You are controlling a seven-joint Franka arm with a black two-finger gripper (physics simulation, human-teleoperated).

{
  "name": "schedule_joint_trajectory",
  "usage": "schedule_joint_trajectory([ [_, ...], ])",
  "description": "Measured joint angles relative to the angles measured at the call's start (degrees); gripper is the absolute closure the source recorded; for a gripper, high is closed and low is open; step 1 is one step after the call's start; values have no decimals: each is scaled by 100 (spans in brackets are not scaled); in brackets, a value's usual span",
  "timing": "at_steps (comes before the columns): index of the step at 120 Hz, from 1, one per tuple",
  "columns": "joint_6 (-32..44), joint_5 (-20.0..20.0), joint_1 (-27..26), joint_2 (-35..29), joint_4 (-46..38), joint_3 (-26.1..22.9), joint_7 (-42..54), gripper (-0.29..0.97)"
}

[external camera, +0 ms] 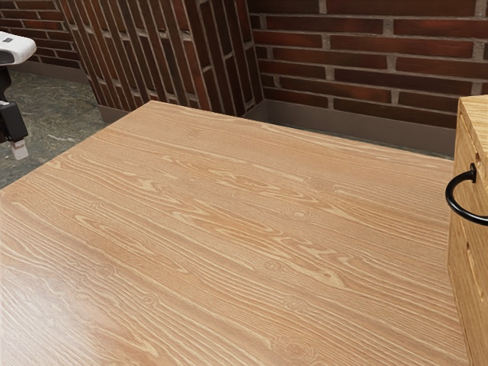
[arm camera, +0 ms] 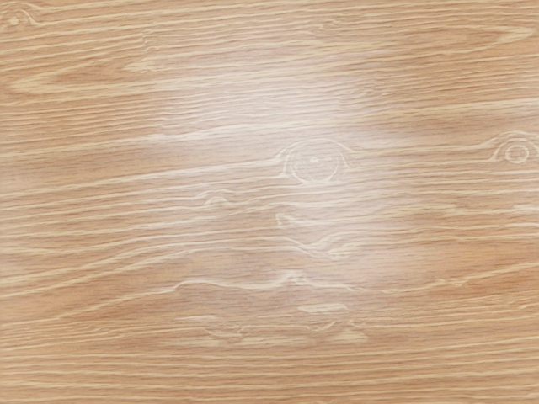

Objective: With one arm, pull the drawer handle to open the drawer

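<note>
A light wooden drawer cabinet [external camera: 474, 229] stands at the exterior view's right edge, cut off by the frame. A black curved handle [external camera: 460, 195] juts from its front toward the table's middle. The drawer front sits flush with the cabinet, with no gap showing. My gripper [external camera: 15, 145] hangs at the exterior view's far left edge, above the table's left corner and a full table width away from the handle. It holds nothing. Below my hand, the wrist view looks straight down on bare wood grain [arm camera: 312, 160].
The wooden tabletop [external camera: 229, 229] stretches between my gripper and the cabinet with nothing on it. A brick wall [external camera: 366, 53] runs behind the table, with a brick pillar [external camera: 152, 46] at the back left. Grey floor [external camera: 53, 114] lies beyond the table's left edge.
</note>
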Motion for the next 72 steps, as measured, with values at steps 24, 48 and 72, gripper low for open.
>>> schedule_joint_trajectory([
  [24,0,-4,0,12,0,0,0,0],
  [48,-29,-19,-290,-965,137,-207,-44,0],
  [72,81,-19,-2574,-743,98,-237,502,0],
])
